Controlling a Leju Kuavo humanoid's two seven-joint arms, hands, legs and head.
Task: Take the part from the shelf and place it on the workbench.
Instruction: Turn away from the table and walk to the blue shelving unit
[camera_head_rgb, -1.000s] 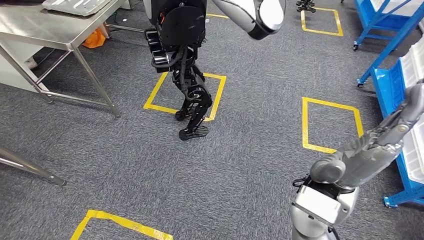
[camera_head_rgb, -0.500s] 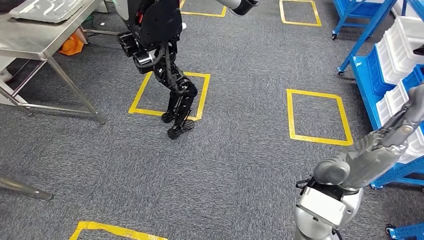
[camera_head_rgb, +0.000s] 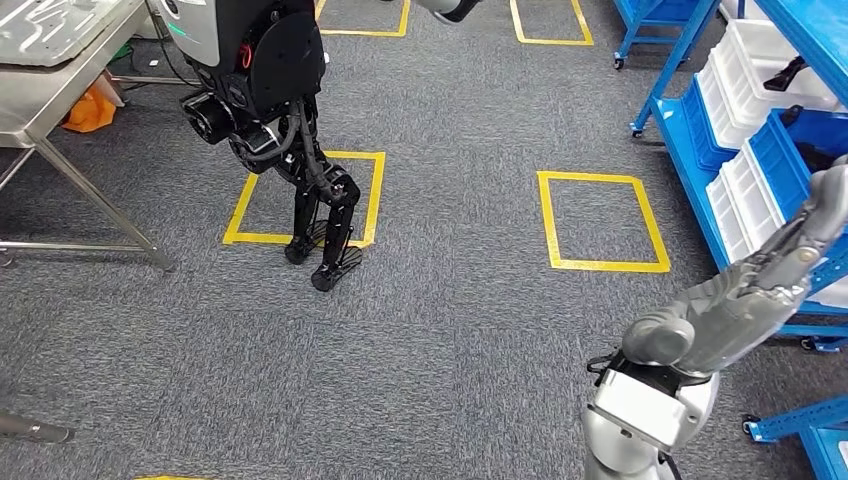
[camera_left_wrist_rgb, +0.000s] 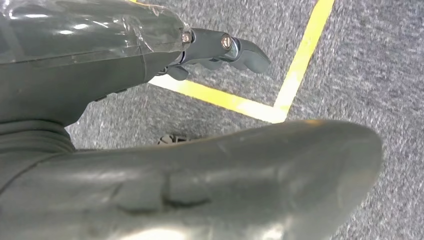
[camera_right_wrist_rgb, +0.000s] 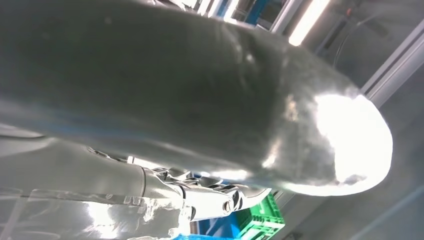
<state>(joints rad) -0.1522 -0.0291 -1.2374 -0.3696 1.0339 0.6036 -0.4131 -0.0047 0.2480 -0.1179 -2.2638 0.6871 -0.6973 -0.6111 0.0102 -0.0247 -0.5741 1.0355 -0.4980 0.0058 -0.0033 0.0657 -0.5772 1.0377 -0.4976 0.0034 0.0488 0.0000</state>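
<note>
A Kuavo humanoid faces the blue shelf (camera_head_rgb: 690, 150), the rack of white bins (camera_head_rgb: 760, 80) and blue bins (camera_head_rgb: 790, 150) at the right of the head view, with the fetching step of its task not yet begun. The right hand (camera_head_rgb: 740, 305) is raised just beside the shelf's lower tiers, its grey fingers lying roughly straight along the forearm and holding nothing that can be seen; the right wrist view shows the thumb (camera_right_wrist_rgb: 225, 95) and fingers (camera_right_wrist_rgb: 210, 200) apart, with a green crate (camera_right_wrist_rgb: 262, 222) beyond them. The left hand (camera_left_wrist_rgb: 165, 125), shown in its own wrist view, hangs over grey carpet (camera_head_rgb: 450, 300) and a yellow tape line (camera_left_wrist_rgb: 300, 55), thumb and fingers (camera_left_wrist_rgb: 225, 47) apart and empty. Dark objects lie in the bins on the shelf's lower level, one in a white bin (camera_head_rgb: 790, 72) and one in a blue bin (camera_head_rgb: 815, 150); either may be the part, though which cannot be told. Well away from the shelf, across the carpet, stand a second robot (camera_head_rgb: 270, 90) on a yellow floor square (camera_head_rgb: 300, 195) and the steel workbench (camera_head_rgb: 50, 70). The next move, by this reading, calls for closing on the shelf and reaching the right hand into the proper bin.
</note>
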